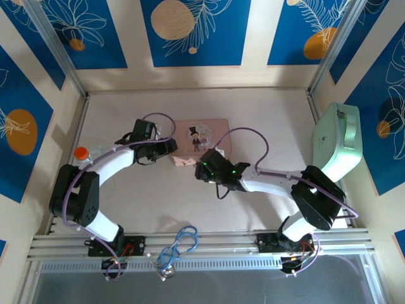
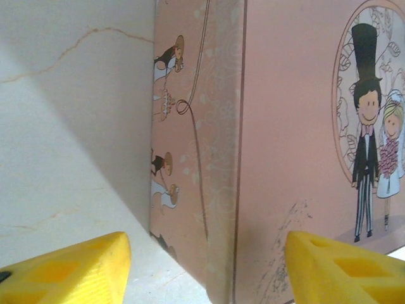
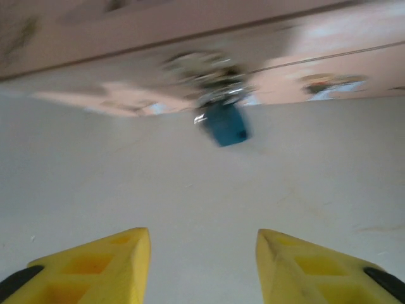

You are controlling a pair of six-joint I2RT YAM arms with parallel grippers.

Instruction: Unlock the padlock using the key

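Padlock [image 3: 224,125] dead ahead at 12 o'clock of right end effector [image 3: 202,247], against pink box [image 2: 291,158] edge near bench [image 3: 190,190], long axis roughly 12-to-6. Right arm nearer, spread wide, empty. Left end effector [image 2: 205,250] open astride box corner, holding nothing.

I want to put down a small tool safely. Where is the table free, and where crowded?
Free: the table strip between the pink box and back wall; the patch between box and mint case; the near middle just beyond the blue cord. Crowded: the box's near edge, with left end effector, right end effector and padlock.
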